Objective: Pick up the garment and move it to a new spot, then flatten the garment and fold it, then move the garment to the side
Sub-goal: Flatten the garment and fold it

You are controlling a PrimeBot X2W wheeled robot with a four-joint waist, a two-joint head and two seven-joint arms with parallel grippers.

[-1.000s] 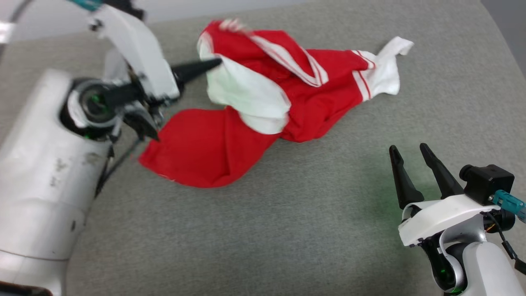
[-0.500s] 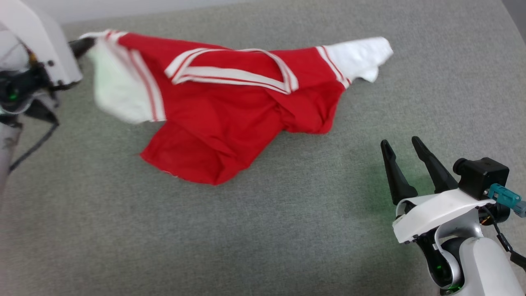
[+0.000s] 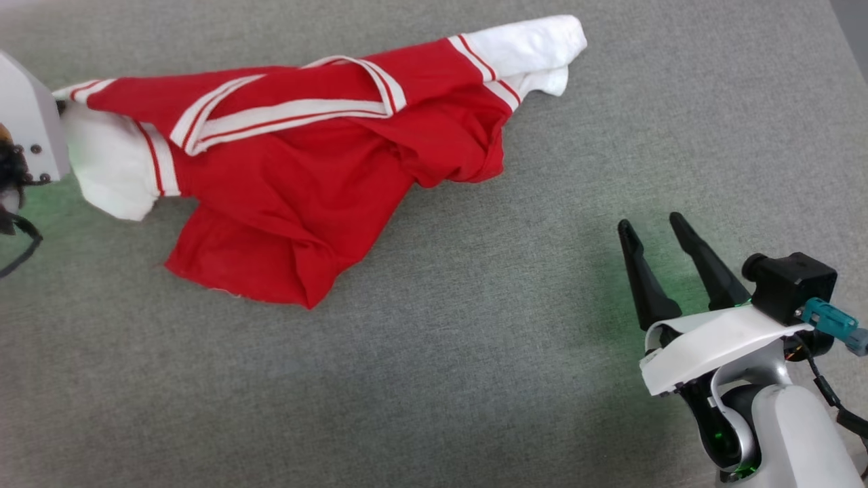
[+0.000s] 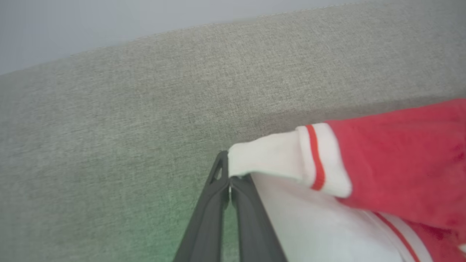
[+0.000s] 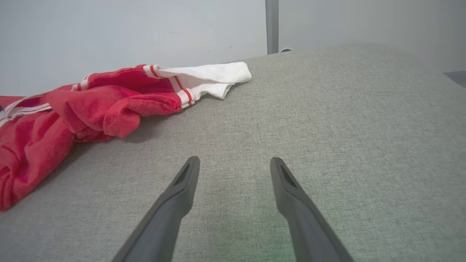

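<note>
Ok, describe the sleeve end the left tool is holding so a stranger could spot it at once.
On the grey cloth surface lies the red garment, stretched left to right. Its leftmost tip is the white sleeve end, pinched in the shut left tool. The other white sleeve end lies free at the far right, untouched.

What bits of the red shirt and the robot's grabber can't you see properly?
- Shirt front: head view, bunched folds hide whether it has any print.
- Left gripper: head view, its white housing hides most of its fingers.
- Pinched bit of sleeve: left wrist view, the shut fingers cover how much is caught.
- Shirt's left part: right wrist view, the left edge cuts it off.
</note>
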